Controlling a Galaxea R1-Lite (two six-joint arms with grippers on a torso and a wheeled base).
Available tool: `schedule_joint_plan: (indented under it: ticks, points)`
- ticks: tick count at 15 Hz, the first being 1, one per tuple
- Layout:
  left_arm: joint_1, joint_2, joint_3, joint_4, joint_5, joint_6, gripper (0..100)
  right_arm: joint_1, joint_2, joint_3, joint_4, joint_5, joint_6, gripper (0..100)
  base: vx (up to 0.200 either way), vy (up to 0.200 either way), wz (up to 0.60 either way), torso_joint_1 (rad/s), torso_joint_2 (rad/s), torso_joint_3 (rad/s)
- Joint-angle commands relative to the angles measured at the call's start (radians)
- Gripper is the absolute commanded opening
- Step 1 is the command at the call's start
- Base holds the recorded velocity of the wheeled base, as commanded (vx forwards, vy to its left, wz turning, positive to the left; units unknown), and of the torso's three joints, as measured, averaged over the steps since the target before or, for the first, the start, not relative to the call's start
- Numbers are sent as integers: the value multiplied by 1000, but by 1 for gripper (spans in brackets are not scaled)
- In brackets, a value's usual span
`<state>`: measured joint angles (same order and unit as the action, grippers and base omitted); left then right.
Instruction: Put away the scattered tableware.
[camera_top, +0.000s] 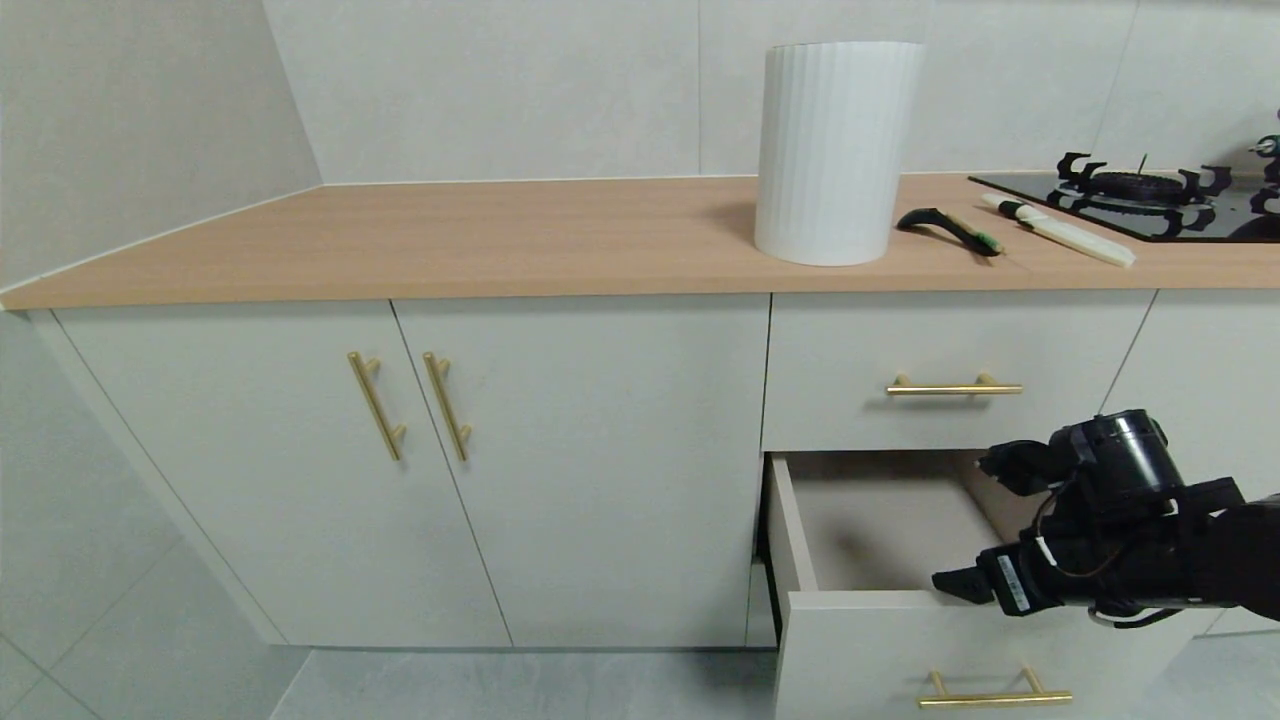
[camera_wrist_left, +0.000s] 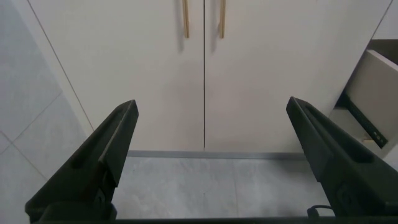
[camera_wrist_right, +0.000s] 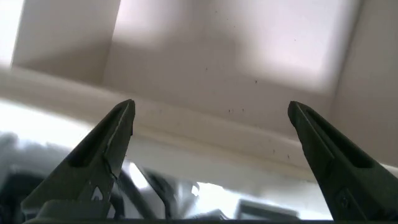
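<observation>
Head view, open drawer (camera_top: 787, 530), canister (camera_top: 838, 150) beside peeler (camera_top: 950, 230)

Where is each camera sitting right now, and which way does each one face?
Head view: on the head, looking forward and down at the countertop, cabinet doors and open drawer; right gripper, open, shows at the drawer.
Left wrist view: on the left wrist, facing the cabinet doors and floor; left gripper open in front.
Right wrist view: on the right wrist, looking into the drawer past the open right gripper.
Shared: the drawer shows in all three; the doors in head and left wrist views.
</observation>
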<state>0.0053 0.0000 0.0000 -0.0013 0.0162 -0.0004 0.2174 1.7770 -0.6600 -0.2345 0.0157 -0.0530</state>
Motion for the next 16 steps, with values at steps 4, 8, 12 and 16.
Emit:
schedule_joint_plan:
  ticks: [4, 8, 12, 16]
  points:
    - [1, 2, 0, 0, 1, 0, 100, 51, -70, -1, 96, 0, -21, 100, 0, 0, 0, 0, 0, 0]
    - [1, 2, 0, 0, 1, 0, 100, 63, -74, -4, 149, -2, -22, 100, 0, 0, 0, 0, 0, 0]
    - [1, 2, 0, 0, 1, 0, 100, 94, -113, -52, 354, -2, -44, 100, 0, 0, 0, 0, 0, 0]
    - [1, 2, 0, 0, 1, -1, 100, 132, -140, -63, 511, 0, -87, 100, 0, 0, 0, 0, 0, 0]
